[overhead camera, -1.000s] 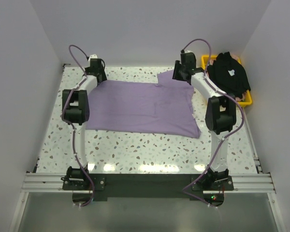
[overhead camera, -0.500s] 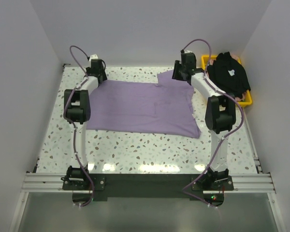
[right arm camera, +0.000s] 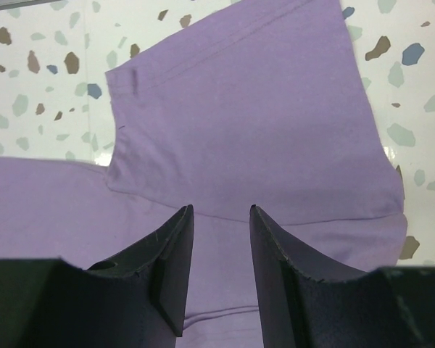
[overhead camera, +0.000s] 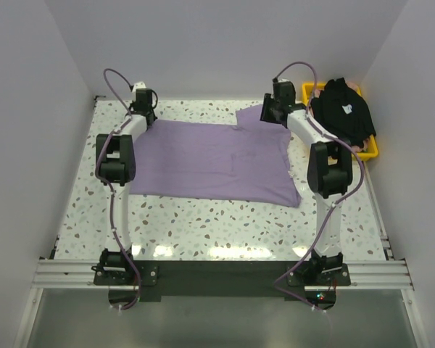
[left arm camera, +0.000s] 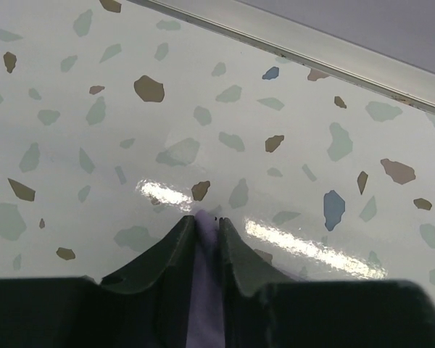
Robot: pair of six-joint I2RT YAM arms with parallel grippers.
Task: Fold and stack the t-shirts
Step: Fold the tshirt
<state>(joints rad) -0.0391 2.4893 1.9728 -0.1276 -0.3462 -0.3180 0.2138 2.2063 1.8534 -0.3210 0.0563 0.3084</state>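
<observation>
Terrazzo tabletop (overhead camera: 203, 225), lavender t-shirt (overhead camera: 203, 159) pinched in left pincer (left arm camera: 205, 221), right pincer (right arm camera: 221, 214) agape over it

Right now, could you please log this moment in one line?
left gripper shut on lavender t-shirt edge | right gripper open over sleeve | black t-shirt in yellow basket

The scene is lit brightly from above; white glare streaks are thrown across the glossy table (left arm camera: 290, 109) in the overhead and left wrist views; only faint shadows are cast on the lavender t-shirt (overhead camera: 210, 159).
</observation>
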